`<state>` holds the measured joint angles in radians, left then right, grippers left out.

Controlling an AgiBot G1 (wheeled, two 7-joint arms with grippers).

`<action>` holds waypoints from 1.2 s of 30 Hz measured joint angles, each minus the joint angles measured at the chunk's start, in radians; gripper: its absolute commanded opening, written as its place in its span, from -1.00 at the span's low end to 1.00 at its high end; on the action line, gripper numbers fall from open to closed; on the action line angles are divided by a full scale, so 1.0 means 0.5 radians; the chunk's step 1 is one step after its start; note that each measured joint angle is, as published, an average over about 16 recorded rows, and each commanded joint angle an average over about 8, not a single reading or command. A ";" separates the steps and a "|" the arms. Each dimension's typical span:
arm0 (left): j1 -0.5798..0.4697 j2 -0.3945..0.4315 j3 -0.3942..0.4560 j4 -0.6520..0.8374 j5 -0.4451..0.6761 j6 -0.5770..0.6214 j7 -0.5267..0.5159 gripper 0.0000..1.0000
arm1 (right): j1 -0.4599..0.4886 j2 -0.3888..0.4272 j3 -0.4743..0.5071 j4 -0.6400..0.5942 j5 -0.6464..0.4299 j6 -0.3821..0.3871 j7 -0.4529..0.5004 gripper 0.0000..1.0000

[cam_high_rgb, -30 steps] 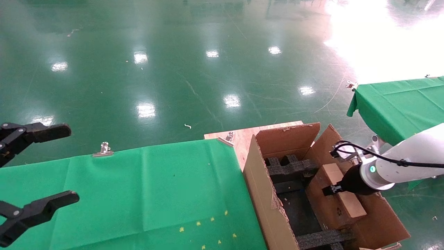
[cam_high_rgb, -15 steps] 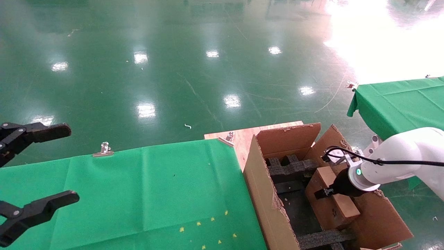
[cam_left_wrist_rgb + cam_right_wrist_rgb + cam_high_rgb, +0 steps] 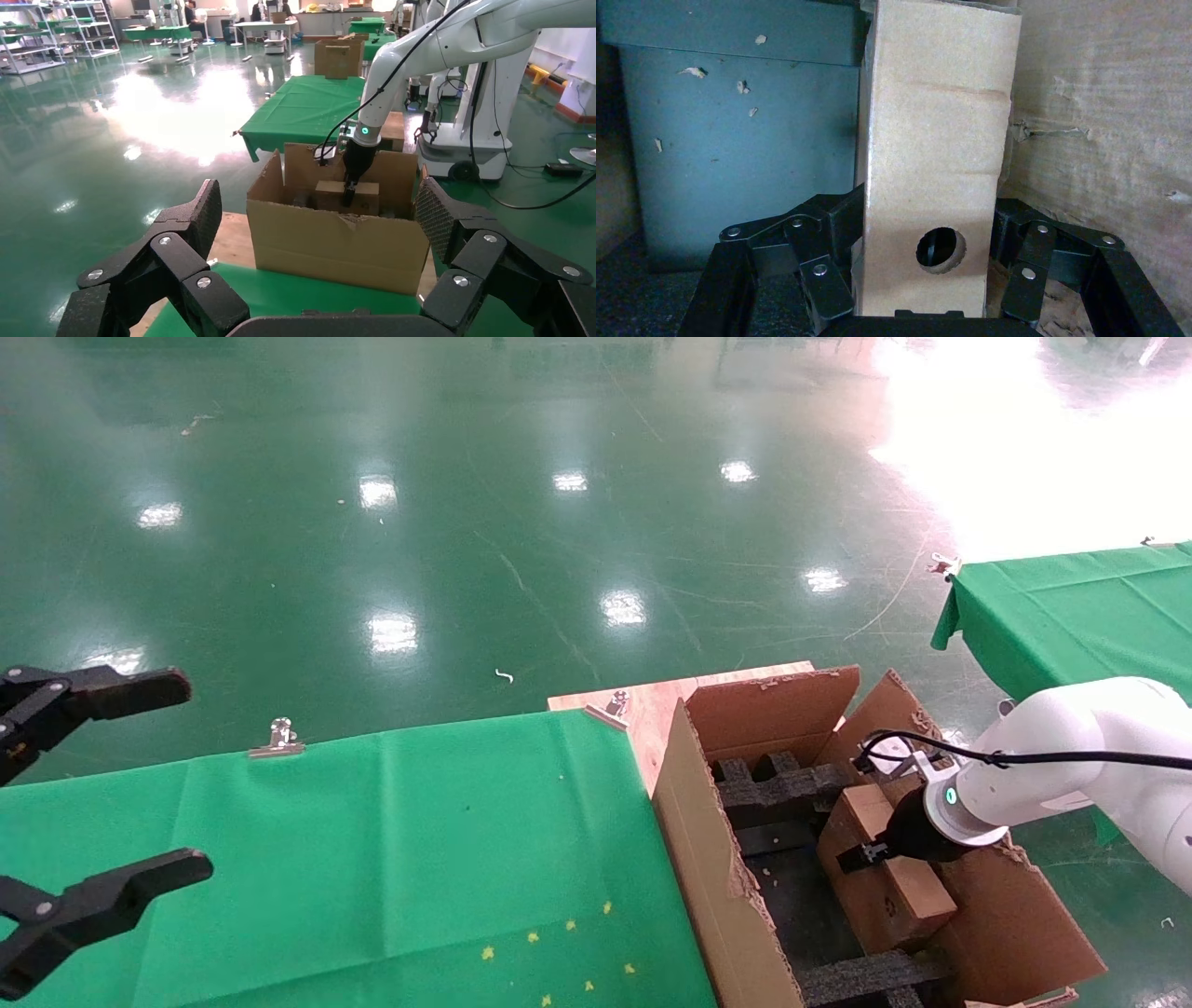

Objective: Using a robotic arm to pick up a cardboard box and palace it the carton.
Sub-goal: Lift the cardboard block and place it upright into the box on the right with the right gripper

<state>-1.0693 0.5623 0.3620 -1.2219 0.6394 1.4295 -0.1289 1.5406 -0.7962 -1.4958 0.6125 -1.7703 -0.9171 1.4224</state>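
Observation:
The white robotic arm (image 3: 1071,775) reaches into the open carton (image 3: 708,859). Its right gripper (image 3: 861,851) is shut on the small cardboard box (image 3: 880,887), held tilted against the carton's right inner wall above the black foam inserts (image 3: 782,789). In the right wrist view the fingers (image 3: 838,217) press both sides of the box (image 3: 933,140), next to the carton wall (image 3: 1102,105). The left wrist view shows arm (image 3: 393,63), box (image 3: 330,193) and carton (image 3: 337,242) from afar. My left gripper (image 3: 186,775) hangs open and empty over the green table's left end.
A green-clothed table (image 3: 372,859) lies left of the carton, with metal clips (image 3: 277,738) on its far edge. A wooden board (image 3: 643,705) shows behind the carton. A second green table (image 3: 1071,617) stands at the right. Glossy green floor lies beyond.
The right arm has moved left and a little down with the cardboard box, bringing it deeper into the carton. The left gripper has not moved.

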 measured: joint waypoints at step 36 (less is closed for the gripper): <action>0.000 0.000 0.000 0.000 0.000 0.000 0.000 1.00 | 0.181 0.088 0.023 0.259 -0.099 0.065 -0.017 1.00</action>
<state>-1.0691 0.5623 0.3619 -1.2218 0.6394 1.4294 -0.1289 1.6311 -0.7522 -1.4843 0.7421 -1.8200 -0.8847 1.4138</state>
